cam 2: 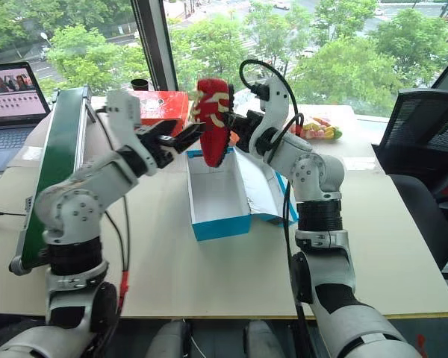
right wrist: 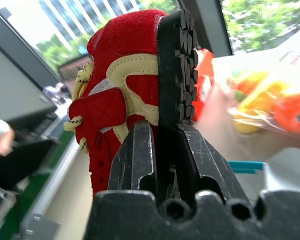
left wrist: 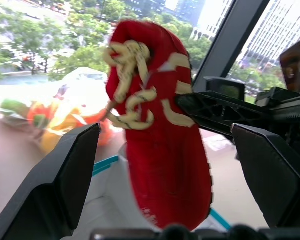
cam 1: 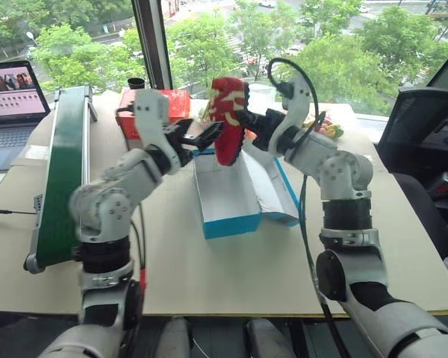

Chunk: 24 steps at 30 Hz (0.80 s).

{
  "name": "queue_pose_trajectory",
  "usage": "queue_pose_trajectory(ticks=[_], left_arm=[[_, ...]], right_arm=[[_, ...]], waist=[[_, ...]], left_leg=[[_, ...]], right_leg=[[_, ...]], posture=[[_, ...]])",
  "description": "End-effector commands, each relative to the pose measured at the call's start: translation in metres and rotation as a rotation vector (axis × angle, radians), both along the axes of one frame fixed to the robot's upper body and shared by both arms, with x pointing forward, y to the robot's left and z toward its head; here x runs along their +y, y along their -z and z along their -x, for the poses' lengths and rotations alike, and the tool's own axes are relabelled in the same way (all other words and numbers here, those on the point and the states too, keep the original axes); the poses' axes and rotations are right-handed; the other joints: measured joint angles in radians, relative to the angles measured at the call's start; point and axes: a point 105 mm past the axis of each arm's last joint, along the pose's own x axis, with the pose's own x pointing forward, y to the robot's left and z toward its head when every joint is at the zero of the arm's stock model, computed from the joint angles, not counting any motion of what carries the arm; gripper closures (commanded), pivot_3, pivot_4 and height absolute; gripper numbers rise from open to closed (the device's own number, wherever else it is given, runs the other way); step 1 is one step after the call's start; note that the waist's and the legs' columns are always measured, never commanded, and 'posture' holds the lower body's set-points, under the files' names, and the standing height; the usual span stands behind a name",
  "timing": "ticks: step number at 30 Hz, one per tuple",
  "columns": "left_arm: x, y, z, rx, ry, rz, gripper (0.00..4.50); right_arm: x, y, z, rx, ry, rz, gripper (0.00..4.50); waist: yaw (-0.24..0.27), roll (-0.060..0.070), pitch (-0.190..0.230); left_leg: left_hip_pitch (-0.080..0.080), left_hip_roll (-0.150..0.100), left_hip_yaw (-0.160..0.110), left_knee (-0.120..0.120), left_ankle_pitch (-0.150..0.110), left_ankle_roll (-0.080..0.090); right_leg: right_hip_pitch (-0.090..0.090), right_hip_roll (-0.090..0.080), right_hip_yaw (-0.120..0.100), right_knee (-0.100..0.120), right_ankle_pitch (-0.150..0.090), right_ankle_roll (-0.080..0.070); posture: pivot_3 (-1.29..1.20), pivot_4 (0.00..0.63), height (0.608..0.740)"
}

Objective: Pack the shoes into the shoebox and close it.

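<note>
Red shoe (cam 1: 228, 127) held upright in the air, directly above the far end of the open blue shoebox (cam 1: 224, 195), toe end down, lacing towards the left arm; pinched at its edge by the right gripper (cam 1: 245, 119), fingers clenched tight on it; left gripper (cam 1: 203, 137) just beside the shoe, jaws spread wide and grasping nothing, one fingertip (left wrist: 70, 180) either side of it in the left wrist view. Box sitting white-sided and apparently empty on the table (cam 1: 231, 276), lid (cam 1: 272, 186) folded back to the right; red-orange box (cam 1: 160, 108) behind, near the window. Step in hand, at a guess: first shoe going in. Next: lowering it and tipping it flat along the box's length before letting go; left gripper best kept clear.
</note>
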Motion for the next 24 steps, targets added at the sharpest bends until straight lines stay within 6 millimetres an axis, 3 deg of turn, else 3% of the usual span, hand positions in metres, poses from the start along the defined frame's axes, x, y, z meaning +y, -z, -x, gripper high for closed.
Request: queue_pose_trajectory(ticks=[1,4,6,12,16,21,24], left_arm=[[-0.002,-0.009,0.004,-0.051,0.000,-0.043,0.00],[-0.004,-0.010,0.002,-0.054,0.004,-0.055,0.00],[-0.007,-0.011,0.002,-0.061,0.012,-0.070,0.00],[-0.010,-0.016,0.002,-0.076,0.034,-0.078,0.00],[-0.005,-0.016,0.000,-0.073,0.011,-0.097,0.00],[0.025,-0.008,-0.012,-0.045,-0.157,-0.189,0.00],[0.070,0.007,-0.018,-0.030,-0.395,-0.327,0.00]], right_arm=[[-0.003,-0.009,-0.006,-0.071,0.014,-0.002,4.29],[-0.009,0.000,-0.009,-0.067,0.039,0.034,4.29],[-0.014,0.002,-0.011,-0.073,0.056,0.052,3.30],[-0.012,-0.002,-0.012,-0.104,0.060,0.042,1.38],[-0.007,-0.032,-0.016,-0.221,0.062,-0.002,0.03],[0.010,-0.090,-0.008,-0.442,-0.016,-0.113,0.03],[0.021,-0.113,0.011,-0.591,-0.173,-0.150,0.03]], waist=[[-0.002,0.000,0.000],[-0.005,0.000,0.000],[-0.005,0.000,0.000],[-0.005,0.000,0.000],[-0.005,0.000,0.000],[-0.010,0.000,0.000],[-0.013,0.000,0.000]], left_leg=[[0.000,0.000,0.000,0.000,0.000,0.000],[0.000,0.000,0.000,0.000,0.000,0.000],[0.000,0.000,0.000,0.000,0.000,0.000],[0.000,0.000,0.000,0.000,0.000,0.000],[0.000,0.000,0.000,0.000,0.000,0.000],[0.000,0.000,0.000,0.000,0.000,0.000],[0.001,0.000,0.000,-0.001,0.000,0.000]], right_leg=[[0.000,0.000,0.000,0.000,0.000,0.000],[0.000,0.000,0.000,0.000,0.000,0.000],[0.000,0.000,0.000,0.000,0.000,0.000],[0.000,0.000,0.000,0.000,0.000,0.000],[0.000,0.000,0.000,0.000,0.000,0.000],[0.000,0.000,0.000,0.000,0.000,0.000],[0.000,0.000,0.000,0.000,0.000,0.000]], posture=[[0.00,0.150,0.739],[0.00,0.150,0.739],[0.00,0.150,0.739],[0.00,0.150,0.739],[0.00,0.150,0.739],[0.00,0.150,0.739],[0.00,0.150,0.739]])
